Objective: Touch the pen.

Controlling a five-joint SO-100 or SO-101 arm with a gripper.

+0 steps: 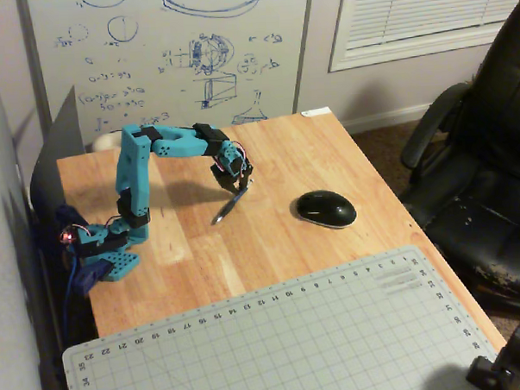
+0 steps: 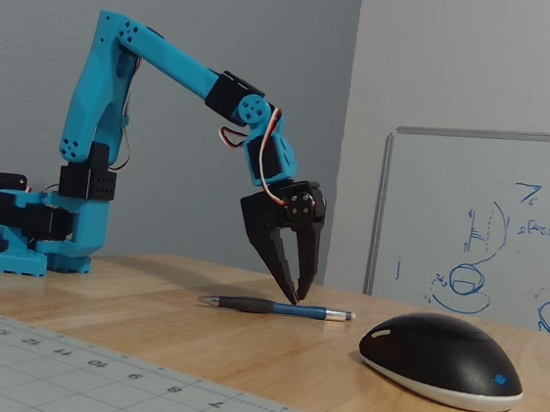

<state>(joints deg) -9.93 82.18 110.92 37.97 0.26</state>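
Observation:
The pen (image 2: 274,307) lies flat on the wooden table (image 2: 240,355), dark with a blue stretch and silvery ends. It also shows in a fixed view (image 1: 227,208) as a slim dark stick left of the mouse. My blue arm reaches down over it. My black gripper (image 2: 297,298) points down with its fingertips drawn together, and the tips rest on or just above the pen's middle. In a fixed view the gripper (image 1: 239,189) sits over the pen's far end. Nothing is held between the fingers.
A black computer mouse (image 2: 442,359) lies right of the pen, also in a fixed view (image 1: 326,208). A grey cutting mat (image 1: 292,340) covers the near table. The arm's base (image 1: 111,249) stands at the left edge. An office chair (image 1: 483,168) is off to the right.

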